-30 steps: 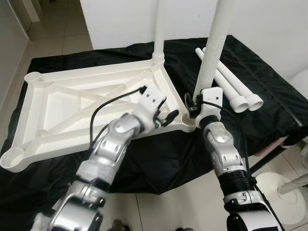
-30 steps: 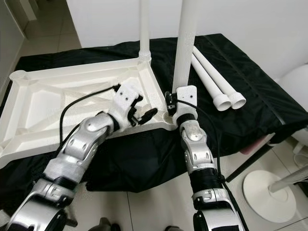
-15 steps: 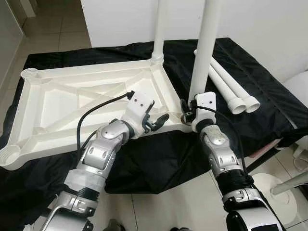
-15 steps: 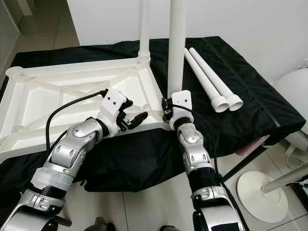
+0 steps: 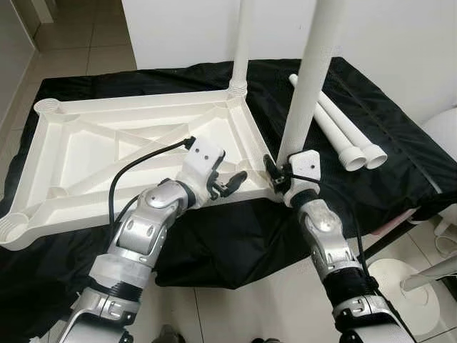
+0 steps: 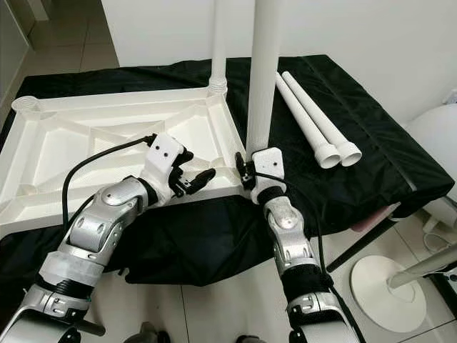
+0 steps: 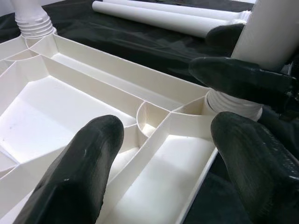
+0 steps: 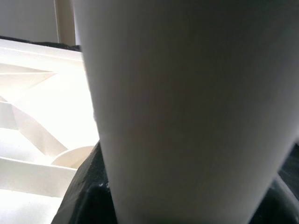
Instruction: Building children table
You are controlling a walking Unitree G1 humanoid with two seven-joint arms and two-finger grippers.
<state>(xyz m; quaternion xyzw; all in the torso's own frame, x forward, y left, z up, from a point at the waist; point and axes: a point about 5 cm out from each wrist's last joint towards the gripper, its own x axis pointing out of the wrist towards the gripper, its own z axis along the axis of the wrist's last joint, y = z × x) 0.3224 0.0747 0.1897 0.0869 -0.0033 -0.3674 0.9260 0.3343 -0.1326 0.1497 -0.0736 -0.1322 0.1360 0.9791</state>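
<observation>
The right gripper (image 5: pixel 275 171) is clamped on an upright white leg (image 5: pixel 308 86) low down, just above the near right corner socket of the upside-down white tabletop (image 5: pixel 86 153), a grip that suits seating or turning the leg in that socket. The left gripper (image 5: pixel 230 183), fingers (image 7: pixel 88 163) spread apart, rests at the tabletop's near edge just left of that corner, likely to steady it. Another leg (image 5: pixel 241 43) already stands in the far right corner. Two spare legs (image 5: pixel 335 128) lie to the right on the black cloth (image 5: pixel 400 143), within reach.
</observation>
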